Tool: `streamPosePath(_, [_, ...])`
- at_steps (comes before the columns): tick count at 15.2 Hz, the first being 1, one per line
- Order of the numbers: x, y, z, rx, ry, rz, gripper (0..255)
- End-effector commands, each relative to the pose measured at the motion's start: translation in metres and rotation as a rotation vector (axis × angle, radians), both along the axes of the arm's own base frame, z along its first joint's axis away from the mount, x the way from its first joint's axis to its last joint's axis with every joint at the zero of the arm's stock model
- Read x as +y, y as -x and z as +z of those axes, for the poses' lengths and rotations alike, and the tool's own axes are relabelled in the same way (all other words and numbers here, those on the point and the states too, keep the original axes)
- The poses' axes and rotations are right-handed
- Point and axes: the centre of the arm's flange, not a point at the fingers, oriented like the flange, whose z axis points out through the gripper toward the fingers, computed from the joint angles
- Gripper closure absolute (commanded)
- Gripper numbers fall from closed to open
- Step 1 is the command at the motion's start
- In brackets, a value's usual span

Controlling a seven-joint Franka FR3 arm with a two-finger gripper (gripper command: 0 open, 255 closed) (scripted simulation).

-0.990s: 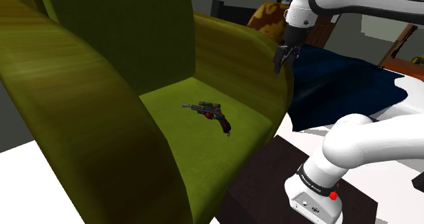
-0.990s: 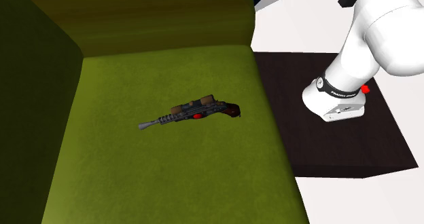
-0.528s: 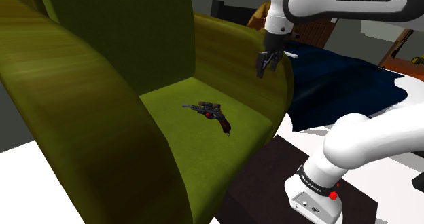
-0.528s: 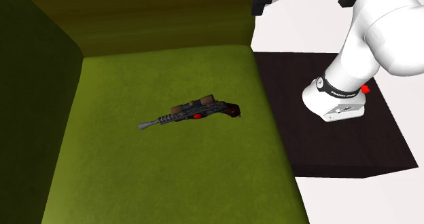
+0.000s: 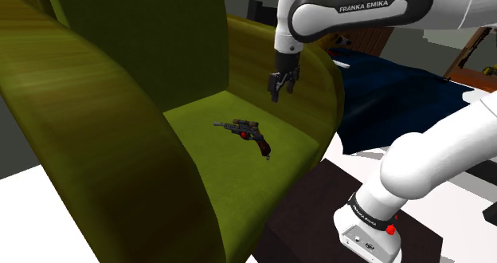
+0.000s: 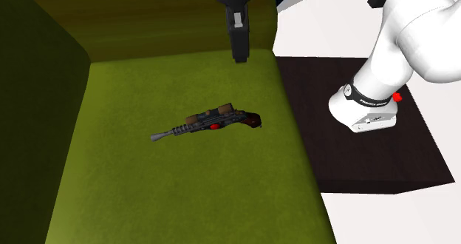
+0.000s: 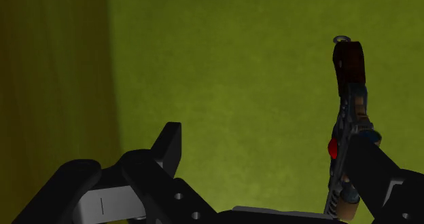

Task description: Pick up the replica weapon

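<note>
progress is early: approach stage only, nothing grasped or lifted yet. left to right in the shoulder view: big olive-green armchair (image 5: 143,30) with its near armrest (image 5: 88,134) on the left, then the seat cushion (image 5: 215,174). replica weapon (image 5: 248,134) lies flat about mid-seat, thin barrel to the left, dark grip to the right. just right of it and higher up hangs the gripper (image 5: 280,91), pointing down, in the air in front of the far armrest (image 5: 318,114). it is apart from the weapon and clear of the cushion. further right sit the dark stand (image 5: 307,213) and a navy cloth (image 5: 398,94) behind it.

fingers are spread wide, with nothing between them and nothing held. left to do, as i judge it: shift over the weapon, come down, close on it, lift. so the whole grasp remains.

view differences: second exterior view looks down on the seat and puts the gripper (image 6: 238,54) over the cushion edge by the far armrest, to the far side of the weapon (image 6: 210,122). the shoulder view leaves that vague, and neither gives the finger gap well. wrist view does: one finger (image 7: 170,142) stands well away from the other. the weapon (image 7: 350,94) lies off by that second finger, partly behind it, red dot visible, not centred in the gap.
</note>
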Motion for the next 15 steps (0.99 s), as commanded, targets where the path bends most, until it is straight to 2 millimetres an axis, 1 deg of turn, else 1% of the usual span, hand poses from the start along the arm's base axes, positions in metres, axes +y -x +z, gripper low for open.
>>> streamPosePath(1, [0.014, -0.020, -0.016, 0.016, -0.006, 0.016, 0])
streamPosePath(11, [0.093, -0.101, -0.094, 0.097, -0.034, 0.094, 0])
streamPosePath(12, [0.099, -0.107, -0.099, 0.102, -0.036, 0.100, 0])
streamPosePath(15, [0.099, -0.107, -0.115, 0.102, -0.036, 0.100, 0])
